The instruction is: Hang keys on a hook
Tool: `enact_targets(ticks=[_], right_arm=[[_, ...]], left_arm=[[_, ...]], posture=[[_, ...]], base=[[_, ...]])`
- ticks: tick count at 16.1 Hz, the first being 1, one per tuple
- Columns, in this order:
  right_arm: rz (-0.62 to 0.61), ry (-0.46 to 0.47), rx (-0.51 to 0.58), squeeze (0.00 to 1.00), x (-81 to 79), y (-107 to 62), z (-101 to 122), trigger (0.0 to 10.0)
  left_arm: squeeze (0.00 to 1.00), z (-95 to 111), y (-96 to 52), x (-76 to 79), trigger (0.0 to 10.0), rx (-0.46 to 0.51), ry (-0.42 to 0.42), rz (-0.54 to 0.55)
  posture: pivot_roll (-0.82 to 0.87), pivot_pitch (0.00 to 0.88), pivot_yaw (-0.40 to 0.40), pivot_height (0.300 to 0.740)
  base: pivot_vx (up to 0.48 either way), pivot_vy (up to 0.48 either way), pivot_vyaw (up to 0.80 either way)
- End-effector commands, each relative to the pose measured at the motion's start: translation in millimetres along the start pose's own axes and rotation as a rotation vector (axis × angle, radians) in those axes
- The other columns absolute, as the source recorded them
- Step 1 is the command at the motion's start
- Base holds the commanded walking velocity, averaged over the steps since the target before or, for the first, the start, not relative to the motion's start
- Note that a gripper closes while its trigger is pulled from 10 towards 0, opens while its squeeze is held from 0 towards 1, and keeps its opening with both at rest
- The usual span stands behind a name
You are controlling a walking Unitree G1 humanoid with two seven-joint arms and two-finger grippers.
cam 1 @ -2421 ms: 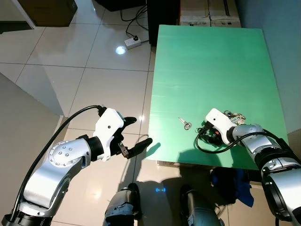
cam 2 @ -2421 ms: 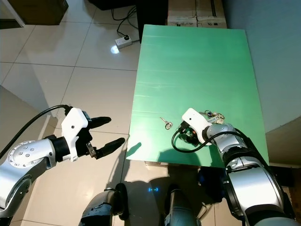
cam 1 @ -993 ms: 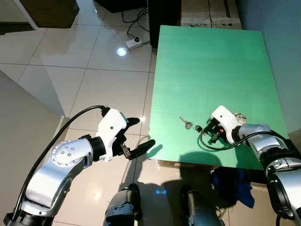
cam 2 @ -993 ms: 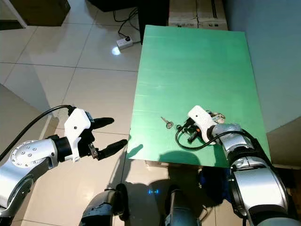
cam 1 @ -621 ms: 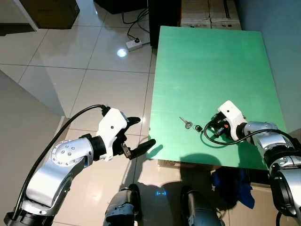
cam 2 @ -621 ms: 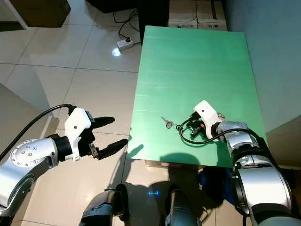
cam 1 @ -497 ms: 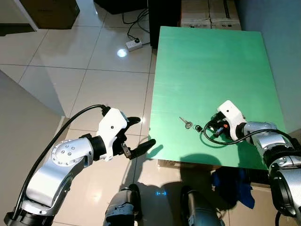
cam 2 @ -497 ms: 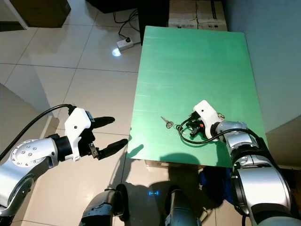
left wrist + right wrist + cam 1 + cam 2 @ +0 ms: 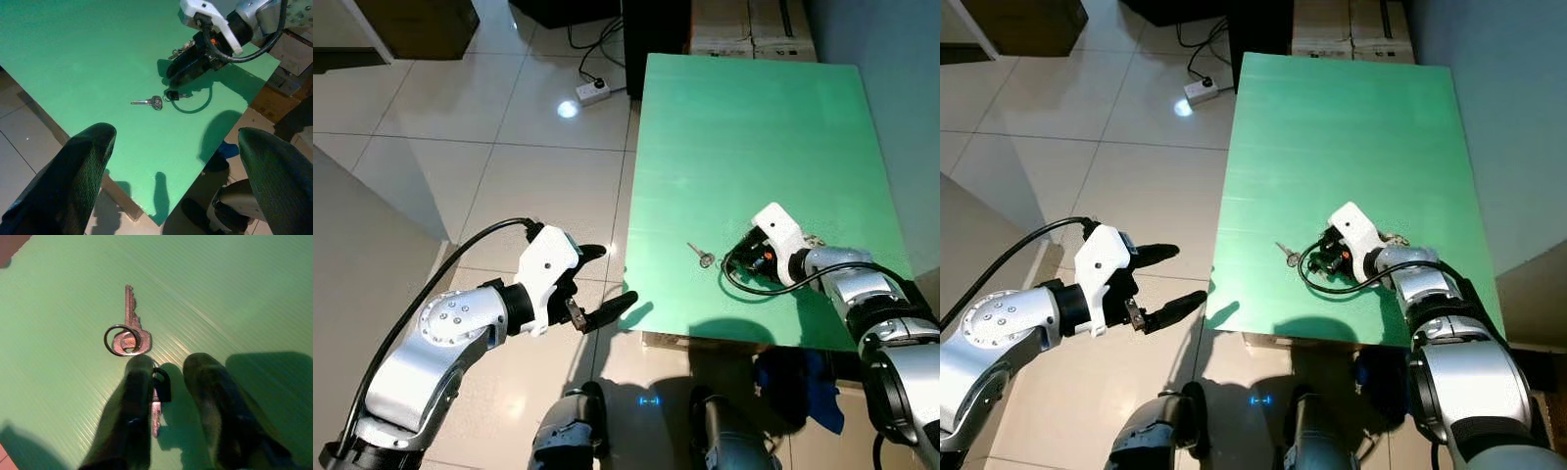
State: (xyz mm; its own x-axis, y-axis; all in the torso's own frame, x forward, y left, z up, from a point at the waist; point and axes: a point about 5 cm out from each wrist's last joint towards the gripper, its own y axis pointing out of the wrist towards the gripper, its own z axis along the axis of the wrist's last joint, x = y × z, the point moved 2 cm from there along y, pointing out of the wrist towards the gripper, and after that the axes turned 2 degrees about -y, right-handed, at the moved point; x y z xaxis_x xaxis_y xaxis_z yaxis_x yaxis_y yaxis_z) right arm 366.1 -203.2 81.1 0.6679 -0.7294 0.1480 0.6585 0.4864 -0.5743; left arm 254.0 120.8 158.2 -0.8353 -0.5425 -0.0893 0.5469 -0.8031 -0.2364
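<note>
A silver key on a ring point(image 9: 128, 335) lies on the green table point(image 9: 754, 127) near its front edge, also seen as the silver key point(image 9: 702, 257) in the left eye view. A small black-headed key point(image 9: 159, 384) lies beside it. My right gripper point(image 9: 737, 262) hovers low over the table, open, its fingers point(image 9: 138, 396) on either side of the black-headed key. A further bunch of keys point(image 9: 811, 241) lies behind that wrist. My left gripper point(image 9: 607, 274) is held open over the floor, left of the table's front corner.
A power strip point(image 9: 589, 88) with cables lies on the tiled floor beyond the table's left side. Cardboard boxes point(image 9: 749, 24) stand at the table's far end. A blue cloth point(image 9: 798, 377) lies on the floor under the front right corner.
My right gripper has moved slightly up and to the left, and the black-headed key lies between its fingers. The left arm has kept still.
</note>
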Motion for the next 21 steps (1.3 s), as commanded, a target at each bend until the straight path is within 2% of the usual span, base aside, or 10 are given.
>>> enact_targets(ticks=[1,5,7,8,9,13,21], right_arm=[[0.02,0.012,-0.025,1.0,-5.9,3.4,-6,10.0],[0.044,-0.001,-0.054,1.0,-12.0,7.2,-9,10.0],[-0.022,-0.058,-0.099,1.0,-8.2,7.5,-13,10.0],[-0.033,-0.073,-0.112,0.71,-7.5,7.5,-14,10.0],[-0.025,-0.081,-0.124,0.0,-8.2,7.5,-15,10.0],[-0.018,-0.074,-0.138,0.0,-9.5,7.9,-18,10.0],[-0.022,-0.178,-0.174,0.0,-2.1,2.5,-15,10.0]], left_arm=[[0.0,-1,-2.7,4.8,10.0,-0.012,-0.004,-0.014],[0.0,-2,-5.0,6.3,10.0,-0.017,-0.011,-0.009],[0.0,-2,-6.1,7.4,10.0,-0.019,-0.014,-0.005],[0.0,-2,-6.4,7.7,10.0,-0.02,-0.015,-0.004],[0.0,-2,-6.7,7.7,10.0,-0.02,-0.017,-0.003],[0.0,-3,-7.4,7.7,10.0,-0.024,-0.019,0.0],[0.0,-3,-7.4,5.5,10.0,-0.024,-0.014,0.003]], posture=[[0.11,0.351,0.08,0.74],[0.12,0.362,0.07,0.74],[0.11,0.365,0.068,0.74],[0.11,0.365,0.069,0.74],[0.11,0.365,0.068,0.74],[0.11,0.365,0.068,0.74],[0.11,0.352,0.072,0.74]], base=[[0.0,0.0,0.0],[0.0,0.0,0.0],[0.0,0.0,0.0],[0.0,0.0,0.0],[0.0,0.0,0.0],[0.0,0.0,0.0],[0.0,0.0,0.0]])
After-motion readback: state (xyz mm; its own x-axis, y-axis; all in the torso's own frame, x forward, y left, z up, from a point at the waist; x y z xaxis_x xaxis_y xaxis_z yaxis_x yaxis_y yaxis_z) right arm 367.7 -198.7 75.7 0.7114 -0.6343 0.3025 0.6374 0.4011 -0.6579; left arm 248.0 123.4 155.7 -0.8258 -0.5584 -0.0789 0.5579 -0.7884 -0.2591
